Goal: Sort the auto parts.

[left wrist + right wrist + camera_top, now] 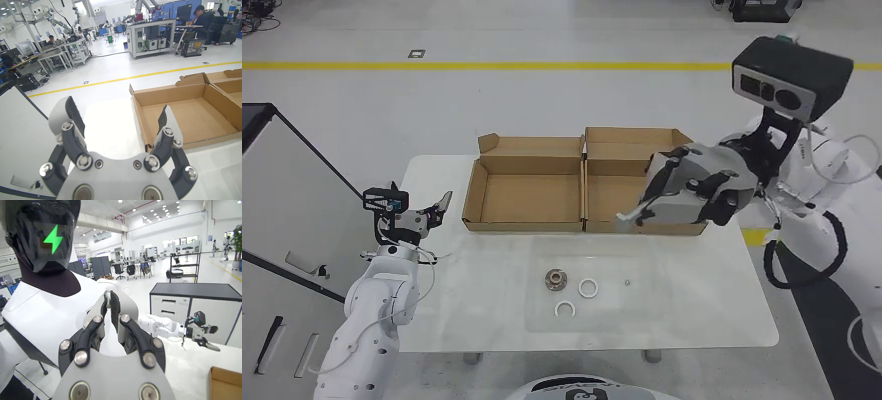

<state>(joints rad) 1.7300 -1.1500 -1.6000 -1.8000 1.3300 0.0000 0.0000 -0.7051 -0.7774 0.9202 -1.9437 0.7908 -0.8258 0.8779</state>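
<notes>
Right tool [109, 306] grasps a silver threaded bolt [108, 299] over the right brown cardboard box [607, 195]; next, probably drop it inside. Left tool [121, 115] released.

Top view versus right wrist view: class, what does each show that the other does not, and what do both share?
Top view adds: a metal bearing, two white rings and a tiny part lying on the table. Right wrist view adds: a threaded bolt clamped in the right gripper. Shared: the open left gripper, the table and cardboard boxes, just one corner in the wrist view.
</notes>
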